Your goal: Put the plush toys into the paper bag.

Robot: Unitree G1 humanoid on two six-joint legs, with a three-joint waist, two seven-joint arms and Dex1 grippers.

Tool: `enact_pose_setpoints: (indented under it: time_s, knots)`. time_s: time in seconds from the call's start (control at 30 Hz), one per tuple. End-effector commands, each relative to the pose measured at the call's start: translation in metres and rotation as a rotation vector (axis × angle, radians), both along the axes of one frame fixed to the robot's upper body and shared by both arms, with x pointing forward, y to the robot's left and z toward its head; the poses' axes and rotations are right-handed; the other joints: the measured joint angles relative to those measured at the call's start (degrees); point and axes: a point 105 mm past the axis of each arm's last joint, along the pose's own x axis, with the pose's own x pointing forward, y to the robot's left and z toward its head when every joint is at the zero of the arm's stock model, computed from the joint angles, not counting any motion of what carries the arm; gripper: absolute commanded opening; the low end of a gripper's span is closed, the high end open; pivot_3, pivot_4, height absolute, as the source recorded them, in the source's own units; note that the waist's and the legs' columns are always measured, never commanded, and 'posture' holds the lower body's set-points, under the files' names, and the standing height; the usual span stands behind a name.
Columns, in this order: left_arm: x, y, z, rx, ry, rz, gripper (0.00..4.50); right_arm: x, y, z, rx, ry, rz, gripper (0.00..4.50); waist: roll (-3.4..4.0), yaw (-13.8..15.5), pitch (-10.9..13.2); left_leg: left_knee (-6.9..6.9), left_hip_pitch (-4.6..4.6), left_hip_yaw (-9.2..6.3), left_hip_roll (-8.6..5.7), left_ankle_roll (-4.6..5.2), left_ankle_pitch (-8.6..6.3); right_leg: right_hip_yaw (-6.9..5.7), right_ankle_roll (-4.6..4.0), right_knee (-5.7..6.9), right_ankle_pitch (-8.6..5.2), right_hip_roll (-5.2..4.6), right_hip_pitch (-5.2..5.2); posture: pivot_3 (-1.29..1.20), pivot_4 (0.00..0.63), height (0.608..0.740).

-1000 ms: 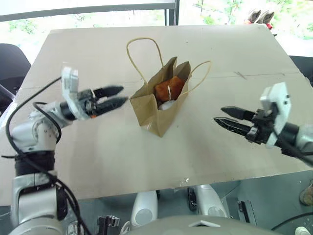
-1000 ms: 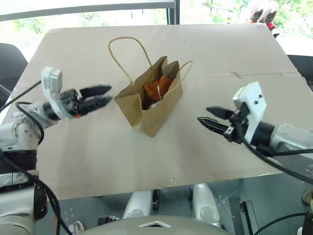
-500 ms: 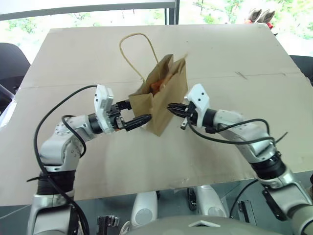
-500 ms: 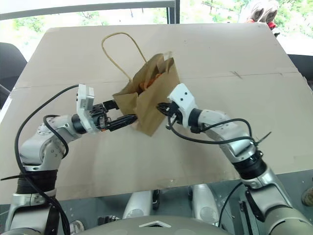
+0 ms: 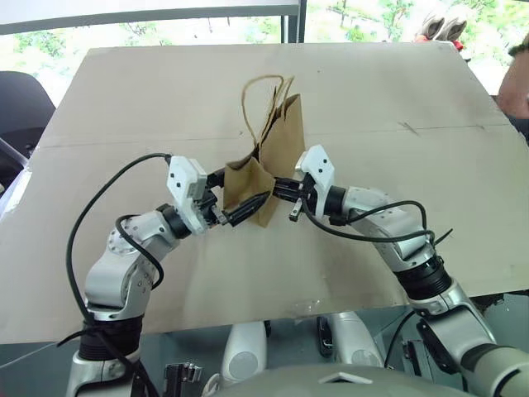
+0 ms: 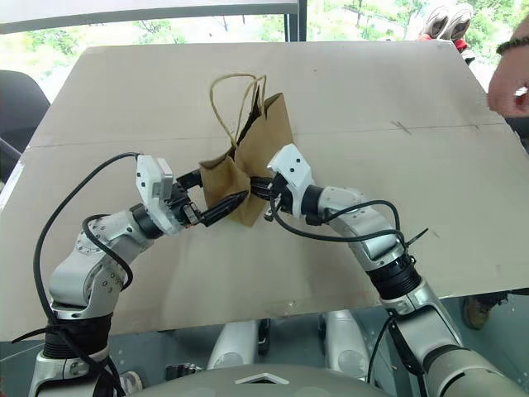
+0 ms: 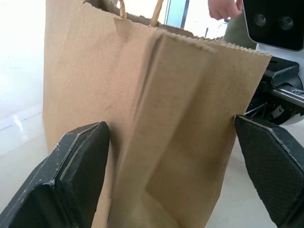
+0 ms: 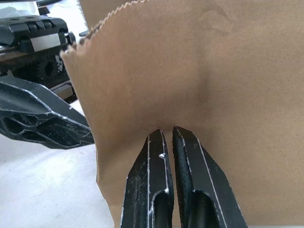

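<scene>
We seem to be in a lab or test room rather than a home: the bench (image 5: 397, 91) is covered with plain cardboard sheets. Beyond the bench's far edge, large windows (image 5: 165, 29) show green foliage, and a dark chair (image 5: 18, 103) stands beside its left edge.

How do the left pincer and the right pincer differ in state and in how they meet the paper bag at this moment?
The left pincer is wide open, its fingers straddling the paper bag; the right pincer is shut, tips pressed into the bag's side, denting it. The left pincer comes from the bag's left, the right pincer from its right. Both point roughly level, around mid-height on the upright bag.
</scene>
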Motion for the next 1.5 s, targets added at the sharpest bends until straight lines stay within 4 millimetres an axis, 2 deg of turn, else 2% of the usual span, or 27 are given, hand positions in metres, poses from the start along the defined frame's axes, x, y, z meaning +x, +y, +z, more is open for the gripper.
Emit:
enact_pose_setpoints:
  time_s: [0.03, 0.33, 0.57, 0.7, 0.97, 1.07, 1.2, 1.33, 1.37, 1.43, 1.47, 1.5]
  knots:
    - [-0.003, 0.000, 0.009, 0.016, -0.059, -0.010, 4.50, 0.000, 0.000, 0.015, 0.042, -0.046, 0.006, 0.04, 0.00, 0.00, 0.00, 0.00, 0.00, 0.00, 0.00, 0.00, 0.00, 0.00, -0.10, 0.00, -0.06, 0.00, 0.00, 0.00, 0.150, 0.740]
    - [-0.005, -0.011, 0.004, 0.008, -0.080, 0.009, 4.50, -0.001, -0.002, 0.016, 0.064, -0.033, -0.001, 0.04, 0.00, 0.02, 0.00, 0.00, -0.01, 0.02, 0.00, 0.00, 0.00, 0.01, -0.07, 0.00, -0.04, 0.00, 0.01, 0.00, 0.150, 0.740]
    - [-0.010, 0.002, 0.000, 0.063, -0.118, 0.010, 4.50, -0.003, -0.001, 0.019, 0.077, -0.026, 0.006, 0.04, 0.01, -0.01, 0.00, 0.00, 0.00, 0.02, 0.00, 0.00, 0.00, 0.01, -0.10, 0.01, -0.06, 0.00, 0.00, 0.00, 0.150, 0.740]
    - [-0.011, 0.003, 0.000, 0.062, -0.116, 0.025, 4.50, -0.004, -0.001, 0.020, 0.080, -0.023, 0.011, 0.04, 0.01, 0.07, 0.00, 0.00, -0.01, 0.02, 0.00, 0.00, 0.00, 0.00, -0.11, 0.01, -0.06, -0.01, 0.00, 0.00, 0.150, 0.740]
    - [0.005, -0.012, 0.002, -0.038, -0.073, 0.189, 4.50, -0.009, -0.001, 0.016, 0.077, -0.006, 0.026, 0.04, 0.00, 0.04, -0.01, 0.03, 0.00, 0.02, -0.01, 0.00, 0.00, 0.01, 0.10, 0.02, 0.06, -0.01, 0.02, 0.00, 0.150, 0.740]
    - [0.005, -0.016, 0.002, -0.063, -0.058, 0.180, 3.69, -0.010, -0.003, 0.016, 0.077, -0.009, 0.020, 0.00, 0.00, 0.03, -0.01, 0.02, 0.00, 0.00, -0.01, 0.00, 0.00, 0.00, 0.10, 0.03, 0.06, 0.00, 0.02, 0.00, 0.150, 0.740]
    - [0.008, -0.016, 0.006, -0.051, -0.082, 0.126, 1.77, -0.020, -0.024, 0.022, 0.082, -0.052, -0.018, 0.00, -0.01, 0.17, -0.01, 0.02, -0.01, -0.01, -0.01, 0.00, 0.00, 0.00, 0.10, 0.04, 0.05, 0.01, 0.01, 0.00, 0.150, 0.740]
    - [0.015, -0.012, 0.010, -0.028, -0.097, 0.049, 0.30, -0.032, -0.045, 0.032, 0.104, -0.136, -0.068, 0.00, 0.00, 0.46, -0.01, 0.09, -0.01, -0.02, -0.04, -0.01, 0.00, -0.02, -0.02, 0.03, -0.02, -0.02, 0.04, 0.00, 0.150, 0.740]
    - [0.017, -0.012, 0.013, -0.016, -0.100, -0.029, 0.05, -0.038, -0.061, 0.032, 0.091, -0.148, -0.088, 0.00, 0.00, 0.67, -0.01, 0.09, -0.01, 0.00, -0.05, -0.01, 0.00, 0.00, -0.12, 0.03, -0.08, -0.02, 0.05, 0.00, 0.150, 0.740]
    - [0.021, -0.012, 0.017, 0.037, -0.123, -0.184, 0.05, -0.050, -0.088, 0.026, -0.015, -0.154, -0.135, 0.00, 0.02, 1.30, 0.00, 0.10, -0.01, -0.05, -0.06, -0.01, 0.00, -0.07, -0.13, 0.01, -0.09, -0.03, 0.08, 0.00, 0.150, 0.740]
    - [0.023, -0.010, 0.017, 0.074, -0.128, -0.253, 0.00, -0.060, -0.098, 0.024, -0.062, -0.149, -0.127, 0.54, 0.03, 1.52, 0.00, 0.11, -0.02, -0.04, -0.07, -0.01, 0.00, -0.07, -0.13, 0.00, -0.09, -0.03, 0.07, 0.00, 0.150, 0.740]
    - [0.025, -0.008, 0.016, 0.101, -0.131, -0.299, 0.00, -0.066, -0.106, 0.024, -0.084, -0.150, -0.139, 0.84, 0.03, 1.49, 0.00, 0.12, -0.01, -0.01, -0.08, -0.01, 0.00, -0.05, -0.14, -0.05, -0.09, -0.04, 0.08, 0.00, 0.150, 0.740]
